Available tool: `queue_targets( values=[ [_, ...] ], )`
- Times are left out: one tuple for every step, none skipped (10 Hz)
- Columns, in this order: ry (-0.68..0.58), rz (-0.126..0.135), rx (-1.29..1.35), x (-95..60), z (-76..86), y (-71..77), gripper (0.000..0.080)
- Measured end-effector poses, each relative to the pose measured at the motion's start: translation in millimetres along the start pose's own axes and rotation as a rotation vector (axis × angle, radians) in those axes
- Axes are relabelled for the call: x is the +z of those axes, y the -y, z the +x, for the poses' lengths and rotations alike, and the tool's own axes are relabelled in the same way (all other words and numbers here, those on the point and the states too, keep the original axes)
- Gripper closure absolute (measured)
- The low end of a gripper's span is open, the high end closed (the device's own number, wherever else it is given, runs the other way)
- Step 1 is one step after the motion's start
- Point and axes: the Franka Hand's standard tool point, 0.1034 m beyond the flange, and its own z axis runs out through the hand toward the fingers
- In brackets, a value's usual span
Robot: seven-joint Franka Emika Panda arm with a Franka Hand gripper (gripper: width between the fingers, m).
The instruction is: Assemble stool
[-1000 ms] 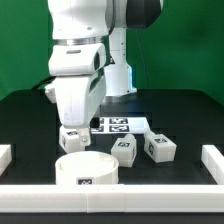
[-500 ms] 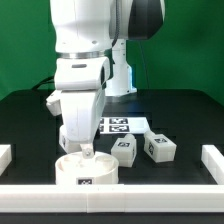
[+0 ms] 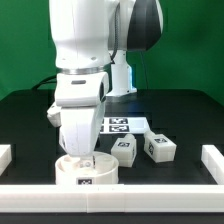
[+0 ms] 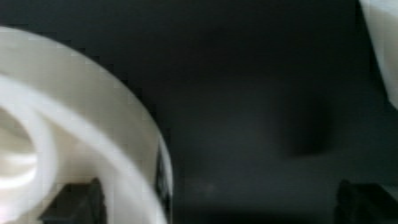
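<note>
Hovering low over the seat (image 3: 68, 172), which lies on the tabletop (image 3: 180, 115) right beneath it, the pincer (image 3: 88, 157) stands spread with nothing in it. In the wrist view one dark fingertip (image 4: 79, 203) is over the seat's curved rim and the other is well out over bare surface. A leg (image 3: 123, 147) and a second leg (image 3: 158, 149) lie just beyond the seat, toward the exterior view's right. Gripping the rim looks like the next step: straddle the wall squarely, sink fully, then close gently so the seat doesn't skid.
</note>
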Motion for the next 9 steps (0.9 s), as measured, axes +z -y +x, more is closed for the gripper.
queue_targets(
  values=[
    [0.0,0.001,0.001,0.2,-0.1,0.3,0.0277],
    [0.0,0.001,0.001,0.2,-0.1,0.3,0.0413],
    [0.0,0.001,0.001,0.2,-0.2,0.3,0.0413],
    [0.0,0.001,0.001,0.2,-0.2,0.3,0.0596],
    [0.0,0.001,0.001,0.2,-0.3,0.3,0.0722],
    [0.0,0.0,0.001,0.0,-0.3,0.1,0.0722],
    [0.0,-0.002,0.001,-0.6,-0.2,-0.3,0.0767],
    [0.0,-0.002,0.001,-0.6,-0.3,-0.4,0.0767],
    [0.0,-0.002,0.001,-0.6,-0.2,-0.4,0.0767]
  ],
)
